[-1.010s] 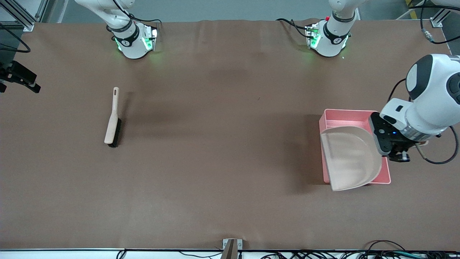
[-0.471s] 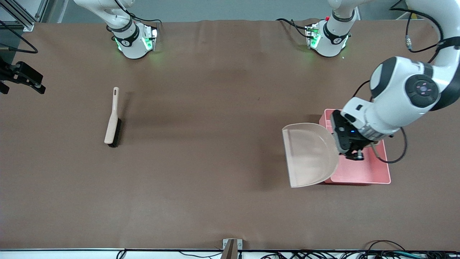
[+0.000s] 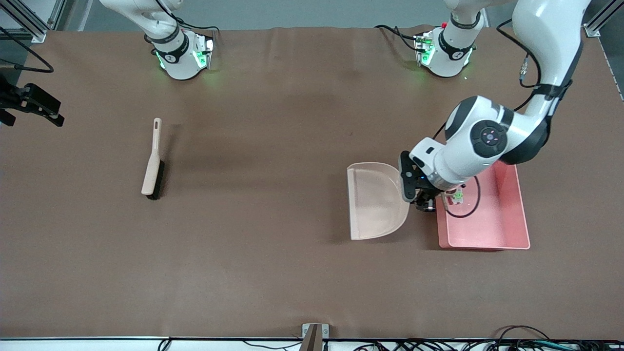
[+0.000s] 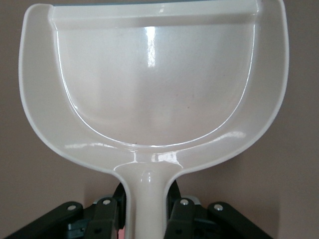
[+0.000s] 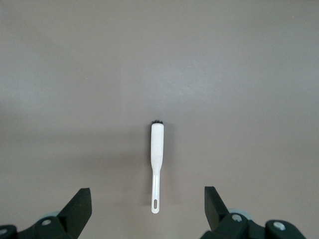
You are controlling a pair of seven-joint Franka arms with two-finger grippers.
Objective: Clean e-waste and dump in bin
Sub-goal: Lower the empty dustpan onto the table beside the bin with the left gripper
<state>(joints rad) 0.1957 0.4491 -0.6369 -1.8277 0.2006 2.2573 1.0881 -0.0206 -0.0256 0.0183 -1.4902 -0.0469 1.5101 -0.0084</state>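
Front view: left gripper [image 3: 423, 197], fingers pinching dustpan [image 3: 375, 200] handle, is pulling off bin [image 3: 512, 214] w/ e-waste [image 3: 457, 196] dumped; right gripper [image 5: 149, 219] waiting, fingers spread.

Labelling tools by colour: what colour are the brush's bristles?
Black, on the brush with its beige handle; front view shows it best.

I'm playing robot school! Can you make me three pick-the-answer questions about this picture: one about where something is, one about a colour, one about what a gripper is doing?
1. Where is the brush?
A. In the bin
B. On the table, toward the right arm's end
C. In the dustpan

2. What colour is the bin?
A. Pink
B. Blue
C. Green

3. What is the left gripper doing?
A. Hanging open
B. Holding the brush
C. Gripping the dustpan handle

Answers: 1 B, it lies alone on the brown table. 2 A, the tub is pink. 3 C, the fingers clamp the beige handle.
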